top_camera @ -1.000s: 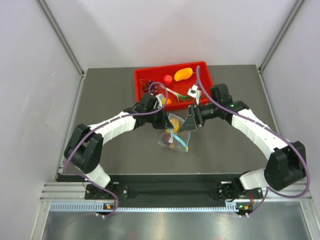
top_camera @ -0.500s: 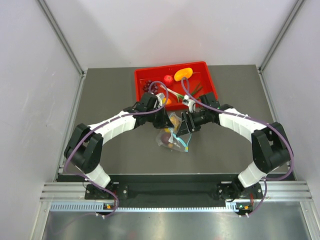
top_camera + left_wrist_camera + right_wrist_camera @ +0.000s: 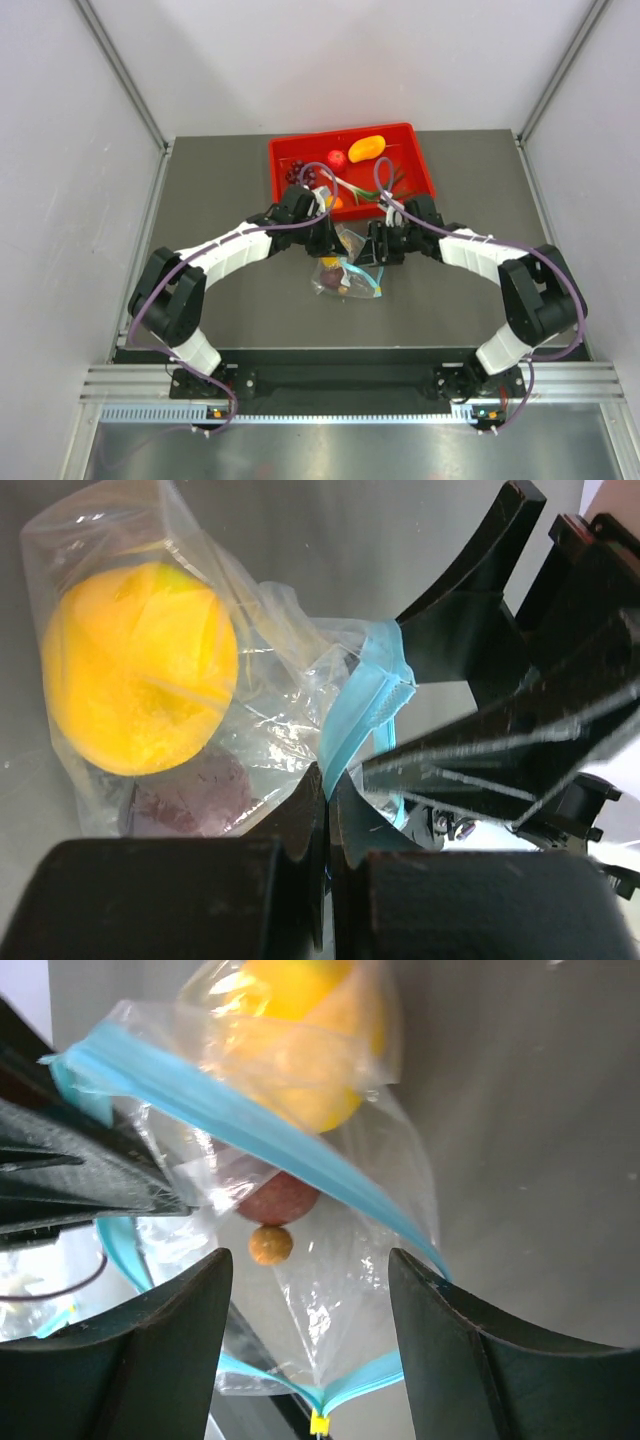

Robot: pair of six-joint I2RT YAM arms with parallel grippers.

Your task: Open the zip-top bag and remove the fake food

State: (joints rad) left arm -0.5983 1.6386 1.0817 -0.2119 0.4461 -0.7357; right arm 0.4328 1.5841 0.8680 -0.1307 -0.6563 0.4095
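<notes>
Pinching teal strip [image 3: 365, 695] of zip-top bag [image 3: 280, 680] with closed left fingers [image 3: 295, 830]; straddling bag mouth with open right fingers [image 3: 160, 1360] (lemon [image 3: 135, 680], maroon piece [image 3: 195, 800] inside), near desk [image 3: 220, 180] centre.

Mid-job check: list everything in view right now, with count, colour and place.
clear crinkly plastic zip-top bag with teal zip strip: one, clear, mid-table between the grippers
round yellow plastic lemon: one, yellow, inside the bag
dark maroon toy piece: one, maroon, inside the bag, beside the lemon
small orange-brown ball: one, apparently inside the bag
red plastic tray: one, red, far side of table
orange-yellow mango-shaped toy: one, in tray
small red ball: one, in tray
purple grape bunch: one, tray's left part
dark grey table: one
left gripper: shut on the bag by its zip strip
right gripper: open, fingers either side of the bag
</notes>
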